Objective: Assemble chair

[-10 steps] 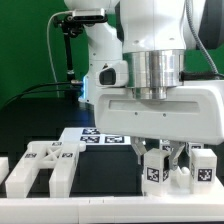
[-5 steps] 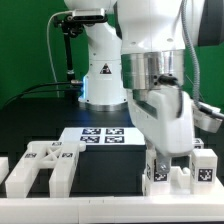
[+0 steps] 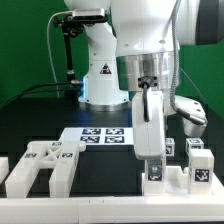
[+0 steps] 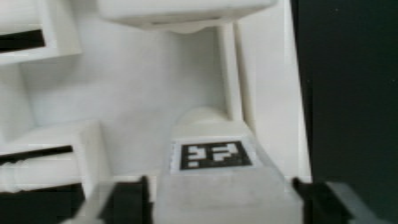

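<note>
The chair exists only as loose chunky white parts, each bearing small black-and-white square tags, and they lie in two groups on the side of the marker board (image 3: 100, 135) nearer the exterior camera. One group, a cluster of upright blocks and pegs (image 3: 195, 168), sits off the marker board's corner toward the exterior view's right. The other, a forked frame piece (image 3: 40, 165) with two prongs pointing toward the camera, lies flat off the marker board's opposite corner, toward the exterior view's left and well apart from the cluster. The gripper (image 4: 228, 200) is lowered into the cluster, right over the tagged block (image 3: 153, 173) on the side of the cluster closest to the marker board. In the wrist view that block fills the centre with its tag facing the camera, and a long white rail runs away from it. The two dark fingers (image 4: 128, 200) are partly closed, one on each side of the block, gripping it. The picture is blurred, and nothing is lifted. More white parts crowd next to the block in the wrist view. The white robot arm (image 3: 150, 40) rises steeply from the gripper and hides the corner of the marker board nearest the cluster. Its base (image 3: 100, 70) stands beyond the marker board's far edge. Everything rests on a black table (image 3: 40, 115), with a white ledge (image 3: 100, 210) along the front edge and a green backdrop (image 3: 20, 40) behind.
</note>
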You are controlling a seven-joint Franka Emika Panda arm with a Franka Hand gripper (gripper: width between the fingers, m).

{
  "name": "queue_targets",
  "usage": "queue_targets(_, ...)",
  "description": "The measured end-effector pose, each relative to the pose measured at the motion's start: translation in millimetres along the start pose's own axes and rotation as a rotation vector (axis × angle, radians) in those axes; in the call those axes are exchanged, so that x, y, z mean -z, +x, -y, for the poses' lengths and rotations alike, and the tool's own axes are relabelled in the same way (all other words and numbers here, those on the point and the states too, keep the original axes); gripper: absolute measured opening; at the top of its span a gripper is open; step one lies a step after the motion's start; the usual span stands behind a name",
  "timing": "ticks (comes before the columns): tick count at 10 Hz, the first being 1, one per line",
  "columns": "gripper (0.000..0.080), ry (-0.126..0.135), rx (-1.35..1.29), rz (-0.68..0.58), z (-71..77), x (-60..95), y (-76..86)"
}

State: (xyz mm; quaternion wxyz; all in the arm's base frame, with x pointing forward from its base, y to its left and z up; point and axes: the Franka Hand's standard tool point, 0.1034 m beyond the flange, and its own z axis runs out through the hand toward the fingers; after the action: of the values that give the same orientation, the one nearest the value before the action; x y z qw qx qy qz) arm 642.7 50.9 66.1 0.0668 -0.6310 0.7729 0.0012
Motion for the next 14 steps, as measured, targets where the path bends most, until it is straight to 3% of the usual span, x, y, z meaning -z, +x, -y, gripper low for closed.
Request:
queue_targets(1, 0.0513, 0.000, 0.000, 0.000, 0.0, 0.0, -0.1)
queue_targets(2, 0.0513, 0.001, 0.004, 0.000, 0.2, 0.3, -0.2)
queue_targets(3, 0.0625, 0.015, 0.042, 0.009, 4.0, 11.8, -2.9)
queue_targets(5, 0.0642, 0.054, 0.085, 0.040, 5.6, 52.8, -7.5)
queue_targets(6, 0.0648, 0.062, 0.091, 0.043, 6.9, 58.1, -11.8)
queue_targets(10, 0.0649, 0.056, 0.098, 0.040, 5.2, 53.2, -10.6)
queue_targets(12, 0.0649, 0.076, 0.286, 0.031, 2.1, 54.6, -11.9)
queue_targets(14, 0.0649, 0.106, 0.474, 0.010, -12.2, 51.7, -16.0)
